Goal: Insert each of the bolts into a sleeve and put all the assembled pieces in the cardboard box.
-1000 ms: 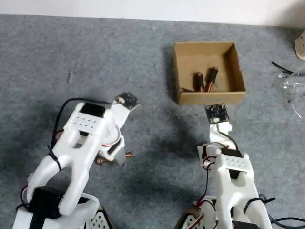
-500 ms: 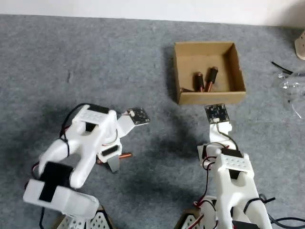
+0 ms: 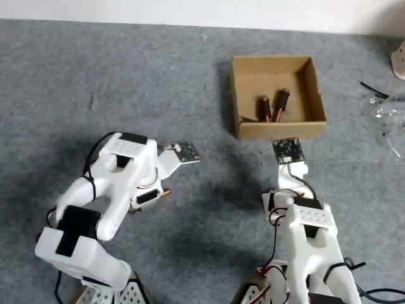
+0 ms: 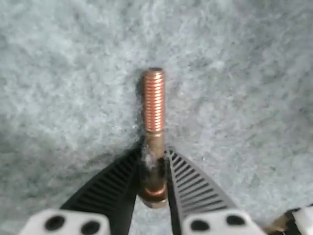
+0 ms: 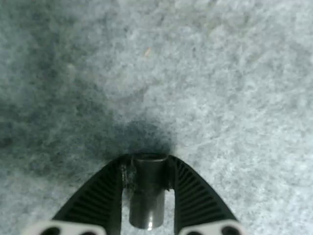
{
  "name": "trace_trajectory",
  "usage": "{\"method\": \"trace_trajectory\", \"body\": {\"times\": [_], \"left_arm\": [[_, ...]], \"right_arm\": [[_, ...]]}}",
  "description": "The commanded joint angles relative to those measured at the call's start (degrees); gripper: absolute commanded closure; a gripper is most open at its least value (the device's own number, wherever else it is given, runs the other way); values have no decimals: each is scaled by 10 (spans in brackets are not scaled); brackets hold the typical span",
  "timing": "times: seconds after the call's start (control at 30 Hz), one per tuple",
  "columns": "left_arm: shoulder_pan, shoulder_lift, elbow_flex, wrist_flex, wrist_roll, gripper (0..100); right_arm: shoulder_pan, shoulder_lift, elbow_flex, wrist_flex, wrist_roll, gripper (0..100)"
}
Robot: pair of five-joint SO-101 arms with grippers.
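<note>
A copper bolt (image 4: 153, 110) sits head-first between the black fingers of my left gripper (image 4: 154, 152), which is shut on it, threaded end pointing away over the grey carpet. In the high view the left arm covers most of the bolt; a copper tip (image 3: 164, 194) shows beside the wrist. My right gripper (image 5: 146, 164) is shut on a dark sleeve (image 5: 147, 191), open end facing the carpet. The right arm (image 3: 297, 209) stands just in front of the cardboard box (image 3: 278, 130). Two assembled pieces (image 3: 272, 106) lie inside the box.
Grey carpet covers the table. A clear plastic item with black cables (image 3: 386, 114) lies at the right edge, and a beige object (image 3: 399, 60) sits at the far right corner. Open carpet lies between the two arms.
The left arm has swung and turned, its wrist shifting right toward the middle, and the bolt's tip has moved slightly toward the box. The right arm has stayed still.
</note>
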Motion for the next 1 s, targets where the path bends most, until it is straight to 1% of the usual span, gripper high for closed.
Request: {"method": "trace_trajectory", "body": {"times": [0.0,0.1,0.13,0.17,0.3,0.33,0.4,0.5,0.57,0.73,0.9,0.97], "left_arm": [[-14,-25,-48,27,-5,995],[-16,-78,-106,71,-12,995],[-16,-95,-124,84,-36,995],[-15,-110,-138,99,-75,995],[-18,-141,-170,205,-281,995],[-20,-141,-175,225,-323,995],[-34,-143,-177,239,-378,995],[-53,-135,-197,225,-414,995],[-62,-116,-215,214,-427,995],[-73,-30,-283,215,-424,994],[-81,73,-379,213,-342,990],[-84,112,-422,216,-302,954]], "right_arm": [[14,3,-13,-27,5,994],[14,3,-13,-27,5,994],[14,3,-13,-27,5,994],[14,3,-13,-27,5,994],[14,3,-13,-27,5,994],[14,3,-13,-27,5,994],[14,3,-13,-27,5,994],[14,3,-13,-27,5,994],[14,3,-13,-27,5,994],[14,3,-13,-27,5,994],[14,3,-13,-27,5,994],[14,3,-13,-27,5,994]]}}
